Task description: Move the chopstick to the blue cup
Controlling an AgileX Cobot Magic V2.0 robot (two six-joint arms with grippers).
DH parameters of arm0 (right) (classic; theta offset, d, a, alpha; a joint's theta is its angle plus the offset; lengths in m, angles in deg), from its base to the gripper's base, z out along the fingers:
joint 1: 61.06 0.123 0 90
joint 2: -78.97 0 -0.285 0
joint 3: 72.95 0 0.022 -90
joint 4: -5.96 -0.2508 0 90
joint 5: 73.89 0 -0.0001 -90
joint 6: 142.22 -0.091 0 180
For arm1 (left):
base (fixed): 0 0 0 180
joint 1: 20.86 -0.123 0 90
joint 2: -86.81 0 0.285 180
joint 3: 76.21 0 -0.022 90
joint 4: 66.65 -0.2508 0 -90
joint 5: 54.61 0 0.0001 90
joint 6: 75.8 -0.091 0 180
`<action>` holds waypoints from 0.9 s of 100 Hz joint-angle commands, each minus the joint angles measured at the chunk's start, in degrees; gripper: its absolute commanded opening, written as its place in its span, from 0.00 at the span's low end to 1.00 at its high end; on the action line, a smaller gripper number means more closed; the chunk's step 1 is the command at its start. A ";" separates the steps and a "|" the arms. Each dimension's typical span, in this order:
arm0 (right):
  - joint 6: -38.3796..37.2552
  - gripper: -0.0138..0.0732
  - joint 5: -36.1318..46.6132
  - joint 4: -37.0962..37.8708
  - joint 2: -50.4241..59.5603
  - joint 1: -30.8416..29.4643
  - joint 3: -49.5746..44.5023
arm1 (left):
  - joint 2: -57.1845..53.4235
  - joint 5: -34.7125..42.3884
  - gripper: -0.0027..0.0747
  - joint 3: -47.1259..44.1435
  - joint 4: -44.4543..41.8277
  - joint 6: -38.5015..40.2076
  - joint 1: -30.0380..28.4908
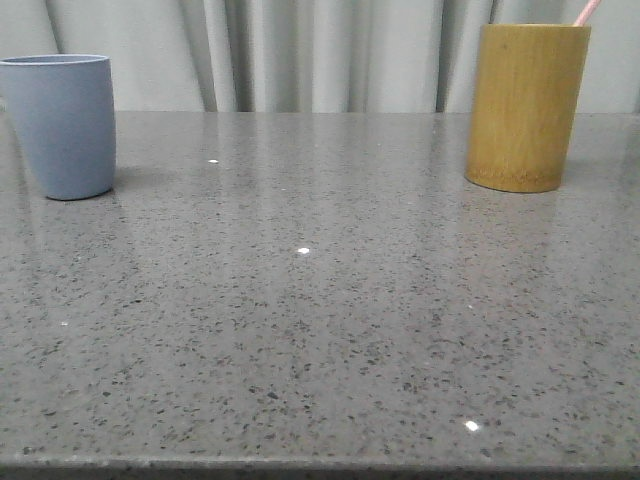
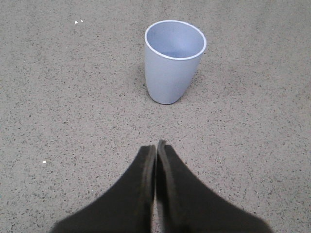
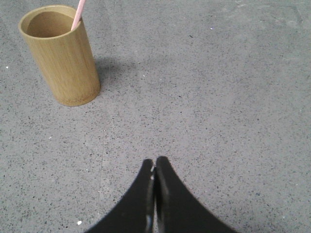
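The table (image 1: 320, 330) has a grey speckled stone top, polished enough to show small bright glints of light. On it at the far left stands the blue cup (image 1: 62, 125), upright and open at the top. Well apart from it, at the far right, stands a yellow-brown bamboo holder (image 1: 525, 105), also upright.

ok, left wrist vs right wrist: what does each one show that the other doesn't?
Left wrist only: the blue cup, upright and empty inside, ahead of the left gripper, whose jaws are shut with nothing between them.

Right wrist only: the bamboo holder with a pink chopstick leaning against its rim, and the right gripper, also shut on nothing.

Both: the speckled grey countertop and a closed black gripper hanging above it, clear of the container in view.
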 commanded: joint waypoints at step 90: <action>0.45 0.79 4.16 0.19 -0.80 -0.15 1.96 | 21.27 6.32 0.83 17.22 3.42 -0.15 0.54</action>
